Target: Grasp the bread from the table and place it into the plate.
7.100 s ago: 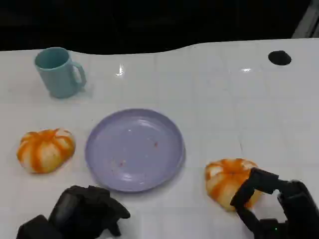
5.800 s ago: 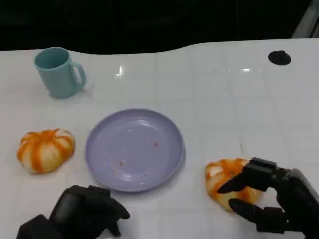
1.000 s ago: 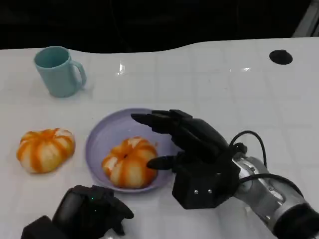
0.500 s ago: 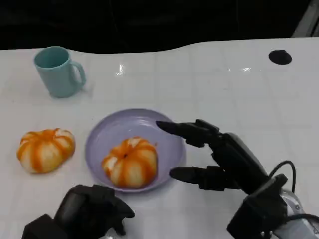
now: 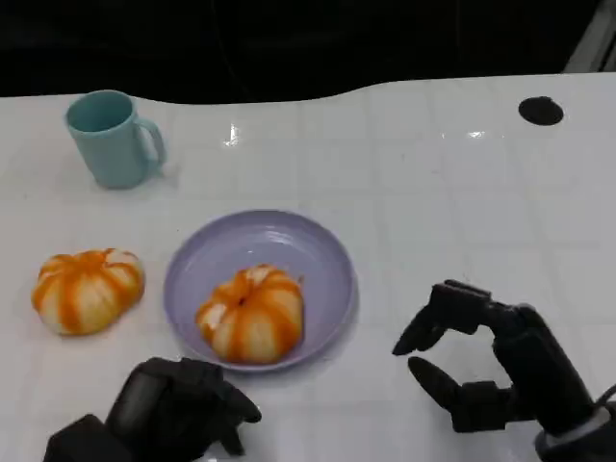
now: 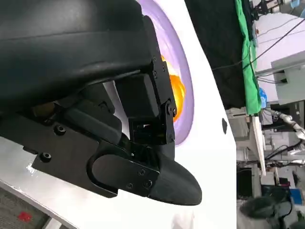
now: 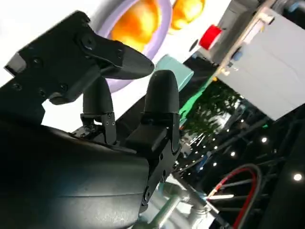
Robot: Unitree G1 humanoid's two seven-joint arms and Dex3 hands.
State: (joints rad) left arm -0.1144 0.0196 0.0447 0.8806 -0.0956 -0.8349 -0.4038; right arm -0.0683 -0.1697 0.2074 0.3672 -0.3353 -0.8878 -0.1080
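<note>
An orange-striped bread (image 5: 250,313) lies in the lilac plate (image 5: 289,243) at the table's middle. A second, similar bread (image 5: 87,289) sits on the table left of the plate. My right hand (image 5: 486,371) hovers to the right of the plate, apart from it, fingers nearly closed and holding nothing. My left hand (image 5: 164,416) rests near the front edge below the plate, fingers curled in on nothing. In the right wrist view the bread (image 7: 138,19) in the plate (image 7: 161,36) lies beyond my fingers (image 7: 162,95). The left wrist view shows the plate (image 6: 185,71) past my curled left hand (image 6: 124,119).
A teal mug (image 5: 111,137) stands at the back left. A small black round mark (image 5: 540,111) sits at the back right. The white table (image 5: 433,192) is bare between them, and its far edge borders a dark background.
My right hand let go of the bread in the plate and has drawn back to the right and toward the front edge. The bread stays in the plate; the left hand is still.
</note>
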